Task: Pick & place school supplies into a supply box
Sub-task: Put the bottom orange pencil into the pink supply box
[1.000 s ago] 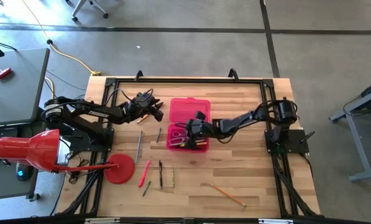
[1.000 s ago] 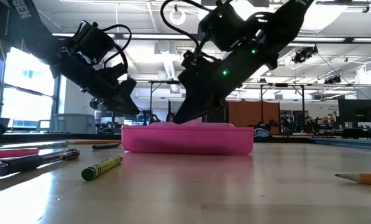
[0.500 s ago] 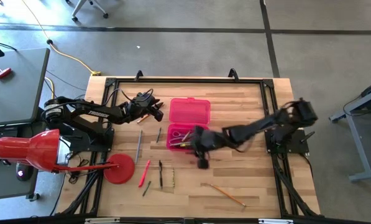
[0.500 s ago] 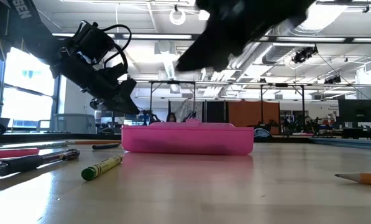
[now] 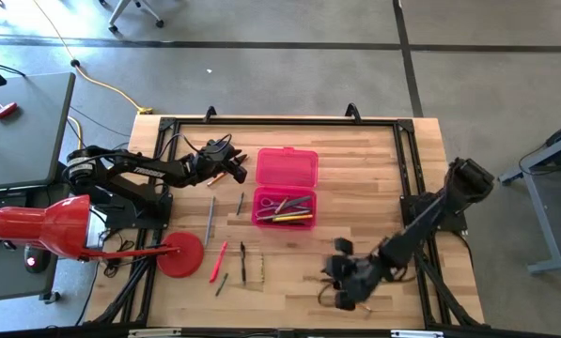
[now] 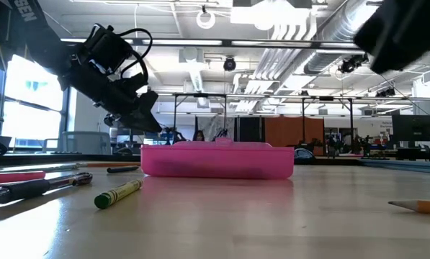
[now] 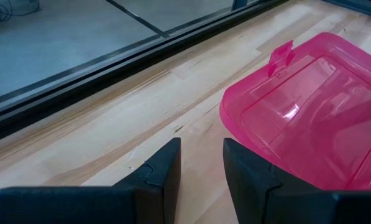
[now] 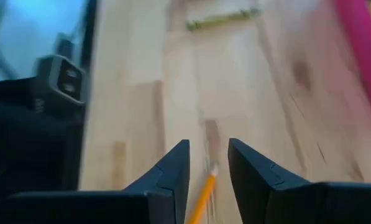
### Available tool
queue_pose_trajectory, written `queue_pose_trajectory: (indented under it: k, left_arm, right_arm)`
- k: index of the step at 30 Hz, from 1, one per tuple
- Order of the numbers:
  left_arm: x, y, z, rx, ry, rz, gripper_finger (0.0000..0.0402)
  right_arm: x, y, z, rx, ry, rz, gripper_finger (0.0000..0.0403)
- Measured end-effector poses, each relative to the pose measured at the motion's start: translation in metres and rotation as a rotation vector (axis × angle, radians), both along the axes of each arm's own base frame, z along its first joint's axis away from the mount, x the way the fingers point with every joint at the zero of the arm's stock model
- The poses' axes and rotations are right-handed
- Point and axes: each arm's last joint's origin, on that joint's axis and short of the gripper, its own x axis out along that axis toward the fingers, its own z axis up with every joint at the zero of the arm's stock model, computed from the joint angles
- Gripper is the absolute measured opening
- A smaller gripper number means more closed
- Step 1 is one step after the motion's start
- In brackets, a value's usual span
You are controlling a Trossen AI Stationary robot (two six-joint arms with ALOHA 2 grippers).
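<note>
Orange pencil (image 8: 201,195) — right wrist only

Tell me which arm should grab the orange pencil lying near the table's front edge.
The right. Its pincer is already over the orange pencil, open, the pencil lined up between its fingers in the wrist view. The left pincer hangs far off beside the pink box.

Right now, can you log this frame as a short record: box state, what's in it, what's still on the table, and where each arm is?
box: pink translucent plastic pencil case, lid open
contents: purple-handled scissors, yellow and grey pens
loose on table: orange pencil, red pen, grey pen, green crayon
left gripper: jaws open, raised beside the lid
right gripper: jaws open, empty, over the orange pencil
</note>
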Motion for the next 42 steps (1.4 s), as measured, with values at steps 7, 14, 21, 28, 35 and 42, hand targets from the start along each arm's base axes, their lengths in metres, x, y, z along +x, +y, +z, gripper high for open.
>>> queue_pose_trajectory:
  k: [7,14,21,28,35,42]
  left_arm:
    - [0.000,0.000,0.000,0.000,0.000,0.000,0.0150]
    - [0.000,0.000,0.000,0.000,0.000,0.000,0.0150]
    - [0.000,0.000,0.000,0.000,0.000,0.000,0.0150]
    - [0.000,0.000,0.000,0.000,0.000,0.000,0.0150]
    - [0.000,0.000,0.000,0.000,0.000,0.000,0.0150]
    - [0.000,0.000,0.000,0.000,0.000,0.000,0.0150]
  right_arm:
    - [-0.025,0.025,-0.024,-0.040,0.039,-0.116,0.0090]
    - [-0.024,0.043,-0.057,-0.038,0.061,-0.105,0.0090]
    - [-0.023,0.052,-0.075,-0.053,0.034,-0.117,0.0088]
    - [-0.025,0.047,-0.077,-0.125,0.043,-0.133,0.0083]
    - [-0.024,0.044,-0.078,-0.114,0.036,-0.191,0.0083]
    - [-0.027,0.036,-0.090,-0.030,-0.001,-0.239,0.0083]
